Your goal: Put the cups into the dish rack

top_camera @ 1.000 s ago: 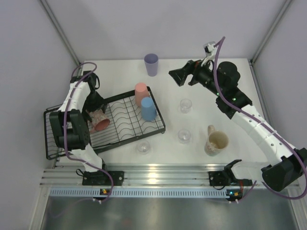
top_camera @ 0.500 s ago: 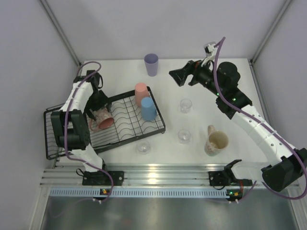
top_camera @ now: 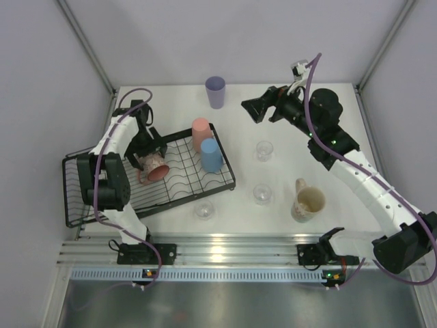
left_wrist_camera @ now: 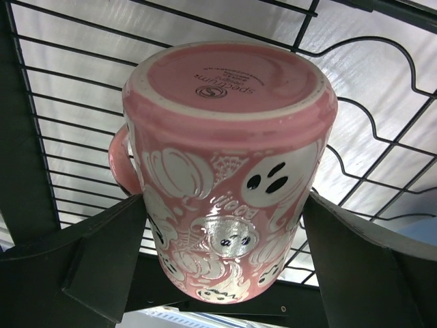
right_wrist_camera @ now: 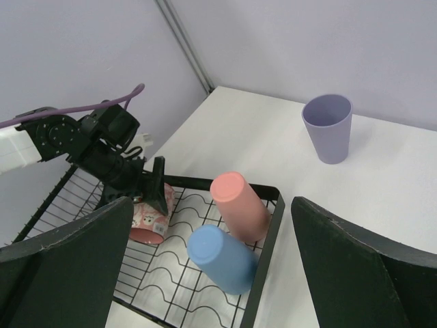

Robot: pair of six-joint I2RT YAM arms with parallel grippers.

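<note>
**Pink mug set in rack: release to be completed with care**

Nearest the arm bases, two clear glasses (top_camera: 203, 210) (top_camera: 262, 194) and the cream mug (top_camera: 308, 201) stand on the table, not yet loaded. The first glass is just beside the near edge of the dish rack (top_camera: 179, 183).

On the rack's wires, left of its middle, the pink mug (left_wrist_camera: 225, 123) is found tilted, its base turned toward the wrist camera. The left gripper (left_wrist_camera: 224, 197) is placed around it, jaws spread wide, one finger at each side of the mug's wall. Whether the wall is pressed or merely flanked cannot be told.

The step is judged to be the letting-go. It is best done by clearing both fingers from the wall before any withdrawal. The wrist should then be drawn straight back, so that the handle (left_wrist_camera: 117, 158), just beside one finger, is not snagged and the mug is not rolled.

Farther on, the blue tumbler (top_camera: 211, 155) and salmon tumbler (top_camera: 200, 133) are lodged together at the rack's right end. A third glass (top_camera: 264, 149) stands beyond on the table. The right gripper (top_camera: 251, 108) is held wide apart and empty above the table. The lavender tumbler (top_camera: 215, 91) stands at the far edge.
</note>
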